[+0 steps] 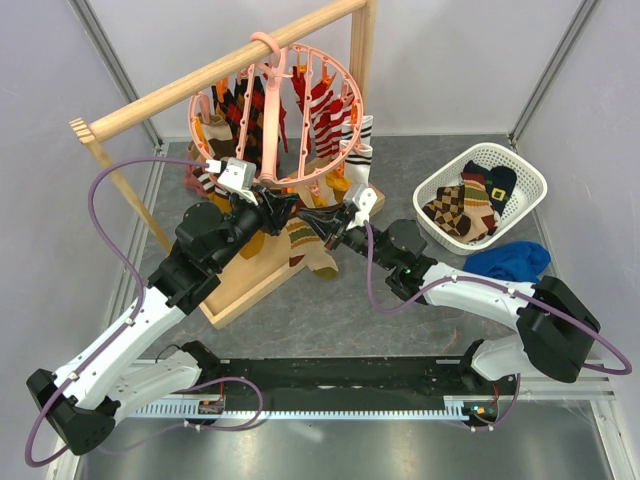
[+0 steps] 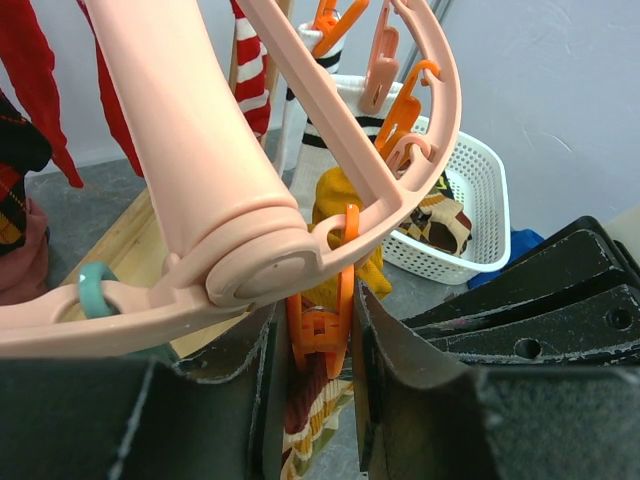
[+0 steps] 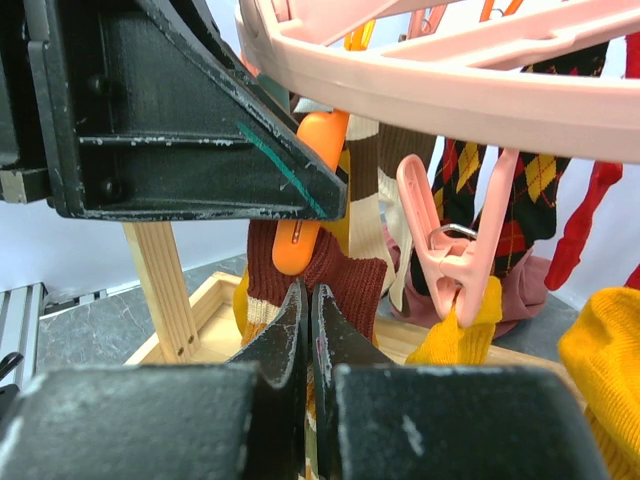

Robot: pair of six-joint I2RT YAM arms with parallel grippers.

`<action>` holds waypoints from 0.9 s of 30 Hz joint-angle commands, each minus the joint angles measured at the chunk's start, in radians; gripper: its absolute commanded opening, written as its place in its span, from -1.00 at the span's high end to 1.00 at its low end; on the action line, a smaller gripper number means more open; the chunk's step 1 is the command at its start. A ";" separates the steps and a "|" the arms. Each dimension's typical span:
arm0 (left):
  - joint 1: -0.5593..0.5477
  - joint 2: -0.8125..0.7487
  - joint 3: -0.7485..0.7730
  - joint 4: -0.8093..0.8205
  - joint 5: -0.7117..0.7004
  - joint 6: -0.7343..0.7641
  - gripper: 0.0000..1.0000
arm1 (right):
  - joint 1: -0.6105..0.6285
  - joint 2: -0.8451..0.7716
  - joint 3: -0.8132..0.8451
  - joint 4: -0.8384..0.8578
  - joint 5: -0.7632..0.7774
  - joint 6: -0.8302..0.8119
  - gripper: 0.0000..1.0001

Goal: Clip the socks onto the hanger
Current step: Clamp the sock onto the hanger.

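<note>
The wooden rail (image 1: 220,75) carried the hanger (image 1: 270,110), hooked under its middle. Several socks (image 1: 322,112) hung clipped around the hanger's far and side rim, so that part of the job was done. Well to the right of the hanger, a basket (image 1: 497,148) held more socks waiting, with a blue cloth (image 1: 510,262) beside it. I judged the task well begun but far from finished.

Both arms met at the hanger's near rim. The left gripper (image 2: 318,345) was clamped on an orange clip (image 2: 343,260) dangling from that rim, squeezing it. Just below the clip, the right gripper (image 3: 306,300) had its jaws pressed together, apparently pinching the cuff of a brown sock (image 3: 355,285) raised to the clip's mouth. Whether the clip had bitten the cuff could not be told. That sock wanted clipping, then the basket's.
</note>
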 commanded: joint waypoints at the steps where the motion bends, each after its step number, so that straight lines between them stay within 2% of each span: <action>1: 0.002 0.009 -0.019 -0.050 0.044 -0.027 0.97 | 0.006 0.005 0.054 0.075 -0.007 0.005 1.00; 9: 0.003 0.000 -0.016 -0.050 0.045 -0.026 0.93 | 0.006 0.007 0.070 0.080 -0.007 0.010 1.00; 13: 0.005 -0.011 -0.016 -0.050 0.050 -0.024 0.59 | 0.006 0.005 0.070 0.081 -0.007 0.015 1.00; 14: 0.006 -0.014 -0.016 -0.048 0.052 -0.024 0.44 | 0.006 0.007 0.070 0.081 -0.008 0.016 0.97; 16: 0.011 -0.022 -0.015 -0.048 0.056 -0.026 0.31 | 0.006 0.005 0.071 0.081 -0.010 0.019 0.92; 17: 0.014 -0.022 -0.016 -0.048 0.058 -0.026 0.18 | 0.006 0.005 0.071 0.081 -0.012 0.022 0.91; 20: 0.032 -0.034 -0.015 -0.047 0.061 -0.038 -0.03 | 0.006 0.004 0.073 0.081 -0.010 0.022 0.88; 26: 0.117 -0.076 -0.019 -0.018 0.188 -0.102 -0.39 | 0.006 0.002 0.083 0.074 -0.018 0.031 0.78; 27: 0.144 -0.085 -0.019 -0.014 0.203 -0.110 -0.42 | 0.006 0.002 0.088 0.072 -0.021 0.031 0.68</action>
